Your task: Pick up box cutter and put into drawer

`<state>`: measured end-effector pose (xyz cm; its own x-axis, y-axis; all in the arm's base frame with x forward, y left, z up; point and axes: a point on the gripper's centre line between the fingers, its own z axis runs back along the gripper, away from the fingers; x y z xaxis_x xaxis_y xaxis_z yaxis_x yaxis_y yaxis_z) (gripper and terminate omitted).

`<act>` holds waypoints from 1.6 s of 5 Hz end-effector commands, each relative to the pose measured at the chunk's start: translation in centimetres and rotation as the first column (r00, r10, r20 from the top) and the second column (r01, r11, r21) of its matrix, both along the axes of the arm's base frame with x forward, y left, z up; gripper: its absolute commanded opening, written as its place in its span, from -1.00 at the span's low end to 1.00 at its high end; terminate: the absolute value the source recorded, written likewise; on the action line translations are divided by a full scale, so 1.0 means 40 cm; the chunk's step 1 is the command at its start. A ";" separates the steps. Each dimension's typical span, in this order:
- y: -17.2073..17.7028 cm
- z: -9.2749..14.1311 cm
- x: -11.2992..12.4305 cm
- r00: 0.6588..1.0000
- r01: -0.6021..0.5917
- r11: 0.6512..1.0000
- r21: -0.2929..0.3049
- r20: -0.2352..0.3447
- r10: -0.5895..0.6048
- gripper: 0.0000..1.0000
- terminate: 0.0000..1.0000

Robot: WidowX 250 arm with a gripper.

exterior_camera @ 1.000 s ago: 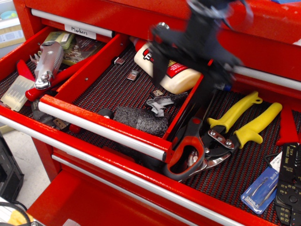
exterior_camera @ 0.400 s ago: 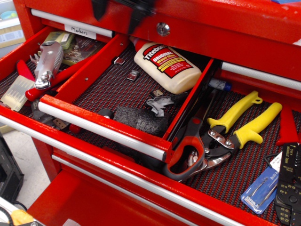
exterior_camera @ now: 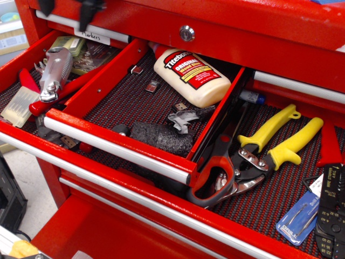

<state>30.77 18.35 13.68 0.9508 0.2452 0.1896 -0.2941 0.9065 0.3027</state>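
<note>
Since the frame 0.4 s ago, the gripper (exterior_camera: 67, 8) has shifted leftward along the top edge and now shows only as 2 dark, blurred finger tips over the upper left of the cabinet; whether they stand apart or together cannot be told, and nothing is visibly held. Everything sits in a red metal tool chest rather than on a table, with a pale floor (exterior_camera: 21, 178) visible at lower left. The drawer (exterior_camera: 124, 148), narrow with a silver pull rail and dark mesh liner, stands pulled out above the much wider red drawer (exterior_camera: 259, 213). The box cutter (exterior_camera: 54, 73) lies outside it, in the left part of the wide drawer, resting across red handles (exterior_camera: 64, 91) just beside the narrow drawer's left wall. Inside the narrow drawer lie a glue bottle (exterior_camera: 191, 75), its label reading "Titebond ORIGINAL", a dark grey foam block (exterior_camera: 161, 137), crumpled grey scraps (exterior_camera: 186, 116) and 2 small metal clips (exterior_camera: 144, 78). To the right, in the wide drawer, rest red-and-grey-handled scissors (exterior_camera: 213, 178), yellow-handled snips (exterior_camera: 280, 140), a blue packet (exterior_camera: 299, 213) and a black tool (exterior_camera: 331, 216) printed with small numbers. A white label (exterior_camera: 91, 35) on the chest front above the box cutter reads "Markers". A round silver lock (exterior_camera: 186, 33) sits in the panel above.
</note>
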 end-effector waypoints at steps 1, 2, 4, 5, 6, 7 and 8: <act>0.009 0.004 -0.065 0.999 0.018 0.999 -0.026 0.032 -0.017 1.00 -1.00; -0.029 -0.029 -0.082 0.999 0.011 0.998 -0.061 0.038 -0.008 1.00 -1.00; -0.045 -0.083 -0.106 0.999 0.008 0.994 -0.113 0.044 -0.003 1.00 -1.00; -0.027 -0.128 -0.112 0.999 0.006 0.988 -0.152 0.053 0.003 1.00 -1.00; -0.018 -0.180 -0.110 0.996 -0.024 0.981 -0.192 0.083 0.041 1.00 -1.00; -0.035 -0.151 -0.113 0.998 -0.047 0.971 -0.233 0.028 0.055 -1.00 -1.00; -0.061 -0.074 -0.119 0.997 -0.074 0.979 -0.192 -0.019 0.072 -1.00 -1.00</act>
<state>25.16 14.86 9.24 0.9346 0.3552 0.0183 -0.3538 0.9230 0.1514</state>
